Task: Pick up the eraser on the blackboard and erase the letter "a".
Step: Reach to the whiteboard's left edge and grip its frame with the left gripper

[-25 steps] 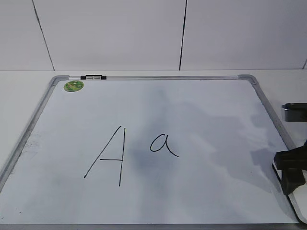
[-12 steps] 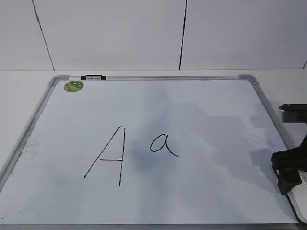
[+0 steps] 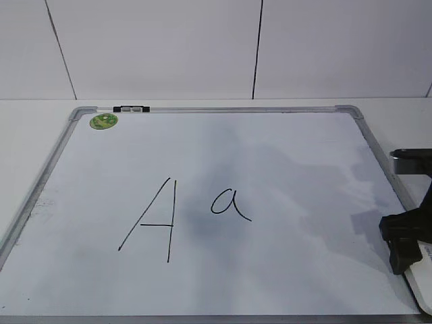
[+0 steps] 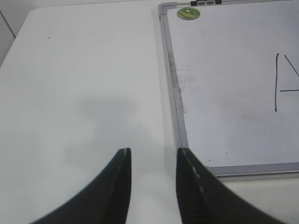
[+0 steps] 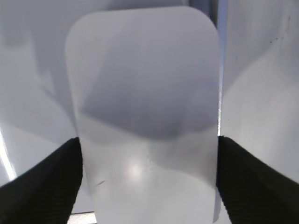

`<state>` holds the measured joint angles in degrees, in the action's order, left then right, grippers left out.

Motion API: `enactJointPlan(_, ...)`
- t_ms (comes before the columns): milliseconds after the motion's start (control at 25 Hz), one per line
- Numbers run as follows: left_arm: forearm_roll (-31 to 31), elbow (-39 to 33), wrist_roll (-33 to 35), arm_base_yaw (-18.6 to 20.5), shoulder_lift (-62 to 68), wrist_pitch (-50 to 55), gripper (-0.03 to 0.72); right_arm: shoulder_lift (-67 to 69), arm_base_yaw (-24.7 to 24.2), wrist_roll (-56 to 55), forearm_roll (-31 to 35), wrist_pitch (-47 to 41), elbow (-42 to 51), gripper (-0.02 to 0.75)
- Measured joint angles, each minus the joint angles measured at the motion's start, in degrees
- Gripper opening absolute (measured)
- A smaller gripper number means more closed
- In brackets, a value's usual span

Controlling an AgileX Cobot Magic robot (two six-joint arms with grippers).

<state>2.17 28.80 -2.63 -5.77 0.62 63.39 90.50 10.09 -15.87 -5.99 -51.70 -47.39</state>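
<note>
The blackboard [image 3: 304, 155] is a white board in a grey frame lying flat on the table; its left part shows in the left wrist view [image 4: 224, 121]. The letter "a" [image 3: 229, 204] is near its middle. The white eraser [image 5: 145, 112] fills the right wrist view between my right gripper's jaws [image 5: 148, 140], which are still wide open. In the exterior view that gripper [image 3: 405, 244] is low at the board's right edge, with a bit of the eraser [image 3: 425, 291] below it. My left gripper [image 4: 153, 150] is open and empty over the table, left of the board.
A capital "A" [image 3: 152, 219] stands just left of the "a". A green oval sticker [image 3: 104, 121] sits in the board's far left corner, and a black clip [image 3: 131, 108] on the far frame. A white wall rises behind the table.
My right gripper has shifted slightly left and lower at the board's right edge. The letters and the board have not changed.
</note>
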Motion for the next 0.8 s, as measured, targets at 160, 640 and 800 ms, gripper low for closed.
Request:
enactJointPlan(160,0.0,0.0,0.0,0.0,0.0,0.0,0.245,0.0,0.0,0.0,0.0,0.0,0.0,0.641)
enactJointPlan(640,0.0,0.0,0.0,0.0,0.0,0.0,0.245,0.0,0.0,0.0,-0.3,0.0,0.0,0.537)
enactJointPlan(800,0.0,0.0,0.0,0.0,0.0,0.0,0.245,0.0,0.0,0.0,-0.3,0.0,0.0,0.536)
